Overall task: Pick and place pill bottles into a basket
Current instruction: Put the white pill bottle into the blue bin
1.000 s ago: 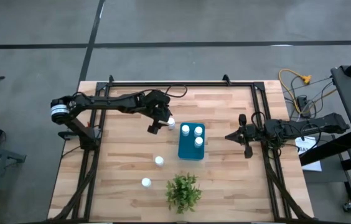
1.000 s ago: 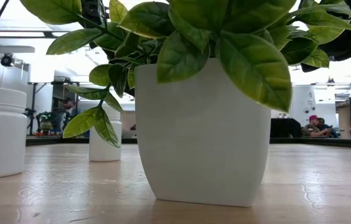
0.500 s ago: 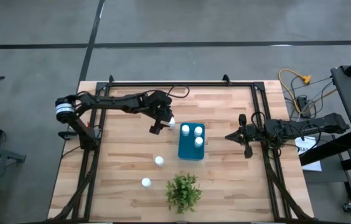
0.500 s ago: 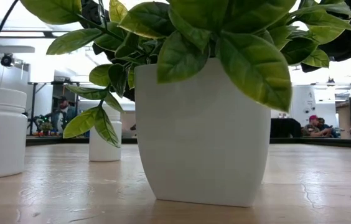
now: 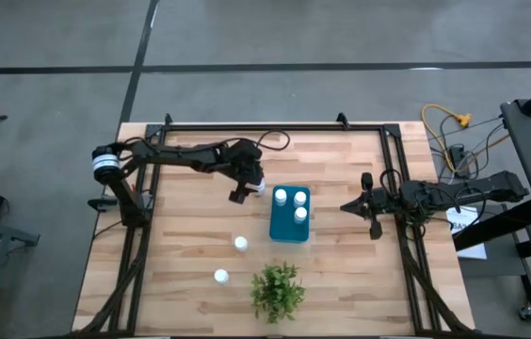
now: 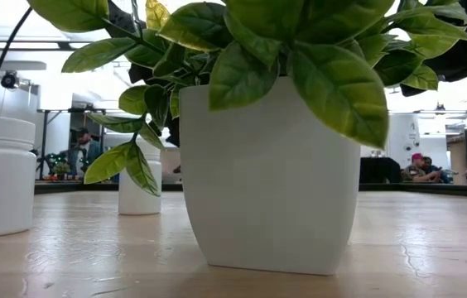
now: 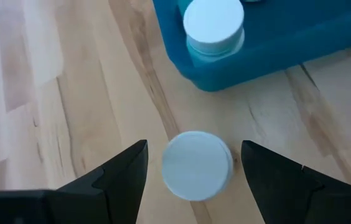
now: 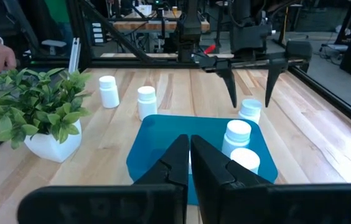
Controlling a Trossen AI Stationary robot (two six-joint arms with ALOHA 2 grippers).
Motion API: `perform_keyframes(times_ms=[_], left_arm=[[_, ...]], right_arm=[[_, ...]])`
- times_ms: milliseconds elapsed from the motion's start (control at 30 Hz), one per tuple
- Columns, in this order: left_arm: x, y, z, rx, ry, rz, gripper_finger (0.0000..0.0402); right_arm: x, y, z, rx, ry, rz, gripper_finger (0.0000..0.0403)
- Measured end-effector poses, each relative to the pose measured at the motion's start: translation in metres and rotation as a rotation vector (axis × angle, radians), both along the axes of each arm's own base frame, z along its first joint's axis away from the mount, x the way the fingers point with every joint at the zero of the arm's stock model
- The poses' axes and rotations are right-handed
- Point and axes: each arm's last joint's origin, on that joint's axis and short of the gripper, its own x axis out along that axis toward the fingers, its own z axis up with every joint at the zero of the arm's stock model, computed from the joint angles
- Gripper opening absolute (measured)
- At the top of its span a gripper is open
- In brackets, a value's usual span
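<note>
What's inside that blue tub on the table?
The basket holds three white pill bottles, standing upright at its far end; the near end looks bare. In the right wrist view that gripper's own fingers cover part of the floor, and one bottle only partly shows.

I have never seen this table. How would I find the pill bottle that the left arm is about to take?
Find the teal basket in the middle of the wooden table. Just outside its far left corner one white pill bottle stands on the wood. Unlike the two loose bottles nearer the plant, it sits between the open fingers of the left tool.
</note>
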Motion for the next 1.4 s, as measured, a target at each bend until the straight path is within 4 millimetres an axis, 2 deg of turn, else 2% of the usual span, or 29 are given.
perform_keyframes(times_ms=[633,1400], left_arm=[[0.004,0.004,-0.019,-0.018,0.056,0.009,0.024],[0.006,0.005,-0.018,-0.021,0.035,0.02,0.024]], right_arm=[[0.0,0.0,0.0,0.0,0.0,0.0,0.0008],[0.0,0.0,0.0,0.0,0.0,0.0,0.0008]])
